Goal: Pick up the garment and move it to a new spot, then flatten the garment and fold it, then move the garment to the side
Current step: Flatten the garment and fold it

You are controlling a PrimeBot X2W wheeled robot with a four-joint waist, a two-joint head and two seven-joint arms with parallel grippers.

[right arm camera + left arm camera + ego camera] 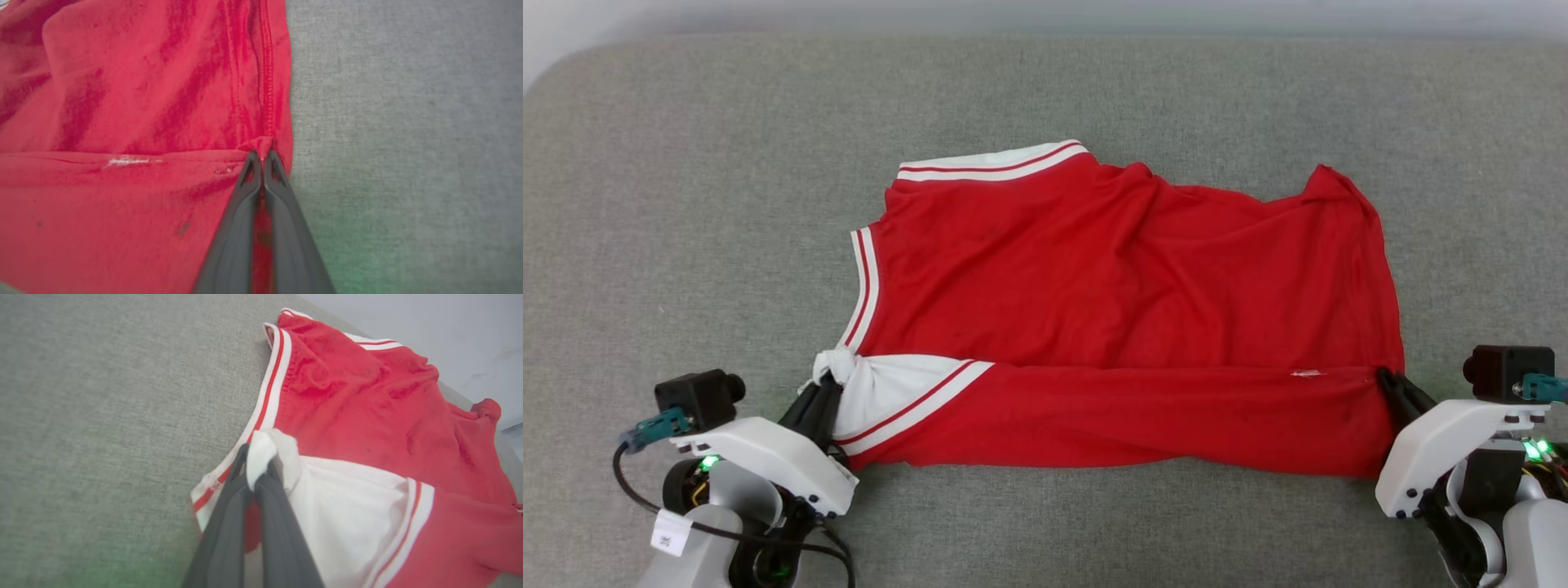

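The left gripper (827, 385) is closed on a bunched knot of white cloth at the left end of the jersey (1111, 310). In the left wrist view the two dark fingers (229, 526) are seen drawn together, and the white cloth is squeezed between them and folded over their tips. The right gripper (1390, 382) is closed on the red hem at the jersey's right end. In the right wrist view a small peak of red cloth is seen nipped between the tips, which are pressed tight together.

Between the two grippers the near strip of the jersey is laid over the rest, and its fold edge runs almost straight from one gripper to the other. A white panel (890, 392), edged with a red and white stripe, lies just beside the left gripper. Striped trim (862, 286) is seen along the left edge and again at the far left corner. The jersey is spread on a grey surface (686, 204), in the middle of the head view, and is wrinkled toward its far right corner.
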